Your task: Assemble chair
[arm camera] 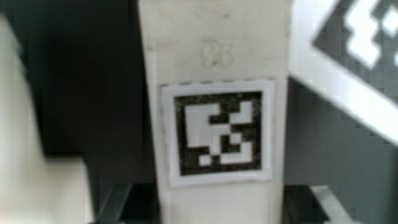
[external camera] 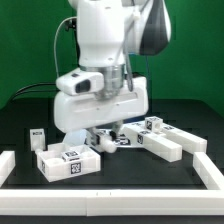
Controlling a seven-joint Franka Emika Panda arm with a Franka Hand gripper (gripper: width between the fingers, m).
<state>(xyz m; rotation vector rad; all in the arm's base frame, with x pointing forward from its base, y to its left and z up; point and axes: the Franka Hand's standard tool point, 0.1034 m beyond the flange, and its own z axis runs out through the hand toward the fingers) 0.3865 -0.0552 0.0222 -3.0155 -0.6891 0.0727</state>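
White plastic bar, tag up, sits dead centre in the claw. Its long axis runs straight through the gap (low over mid-table). Jaws hug both sides: gripped.

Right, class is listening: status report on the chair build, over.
Tool straddles a tagged white bar and grips it. Chair unbuilt: loose blocks nearby on table. Nothing visibly blocking.

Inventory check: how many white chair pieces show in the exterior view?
About 7, by the exterior view's sides: small block far left, big block front left, piece under the gripper, slanted bar right of centre, bar back right, plus two small cubes, one in the big block and one on the bars at the back. Arm may hide more.
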